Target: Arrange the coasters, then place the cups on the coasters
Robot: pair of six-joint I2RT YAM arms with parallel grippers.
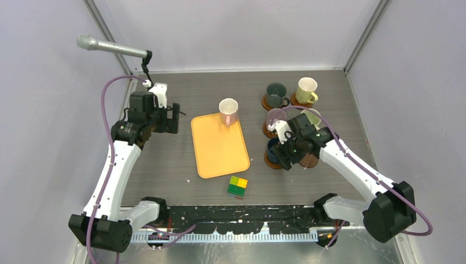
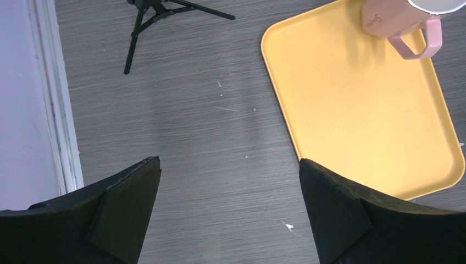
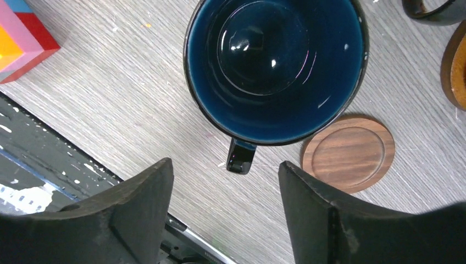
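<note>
My right gripper (image 3: 224, 168) is open just above the handle of the dark blue cup (image 3: 275, 66), with nothing between its fingers. That cup (image 1: 273, 148) stands on a coaster whose rim (image 1: 268, 161) shows. An empty coaster (image 3: 348, 152) lies right beside it. The grey-green cup (image 1: 276, 94), cream cup (image 1: 306, 91) and mauve cup (image 1: 273, 120) each stand on a coaster. The light green cup (image 1: 312, 114) is partly hidden by the right arm. The white-pink cup (image 1: 228, 111) stands on the tray's far corner. My left gripper (image 1: 173, 117) hangs open over bare table left of the tray.
An orange tray (image 1: 220, 148) lies mid-table, also seen in the left wrist view as the tray (image 2: 357, 110). A yellow-green block (image 1: 237, 186) sits near the front edge. A microphone (image 1: 110, 47) on a small tripod (image 2: 159, 16) stands at the back left. Walls enclose the table.
</note>
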